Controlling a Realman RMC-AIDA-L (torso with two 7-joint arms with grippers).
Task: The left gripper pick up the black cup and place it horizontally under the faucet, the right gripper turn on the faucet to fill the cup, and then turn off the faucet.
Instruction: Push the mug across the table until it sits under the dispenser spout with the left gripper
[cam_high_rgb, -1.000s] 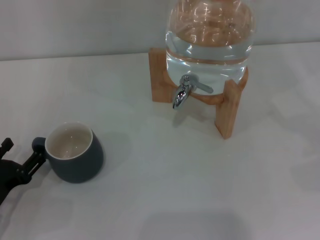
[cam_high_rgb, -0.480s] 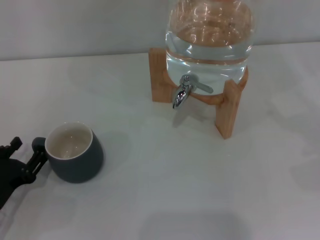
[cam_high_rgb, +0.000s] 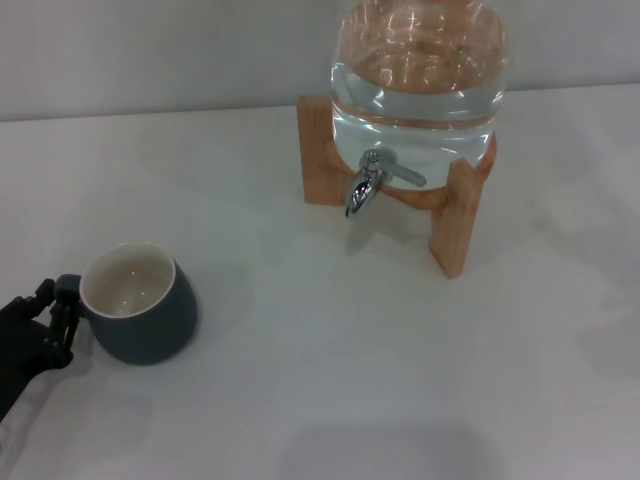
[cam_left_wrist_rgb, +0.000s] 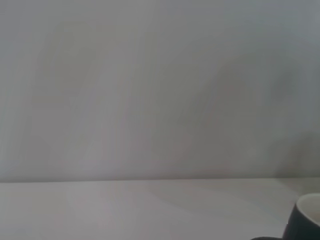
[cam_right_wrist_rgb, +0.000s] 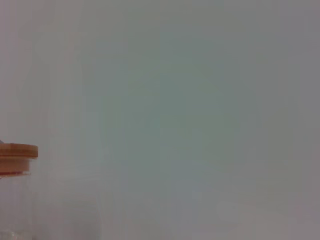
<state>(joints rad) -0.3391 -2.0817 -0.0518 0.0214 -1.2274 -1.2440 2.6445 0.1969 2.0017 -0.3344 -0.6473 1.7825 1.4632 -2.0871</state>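
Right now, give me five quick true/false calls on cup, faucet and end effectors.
1. The black cup stands upright on the table. True.
2. The cup sits under the faucet. False: it is far off to the robot's left.
3. The left end effector is at the cup's handle. True.
4. Water runs from the faucet. False: none shows.
5. The right end effector holds the faucet lever. False: it is not in view.
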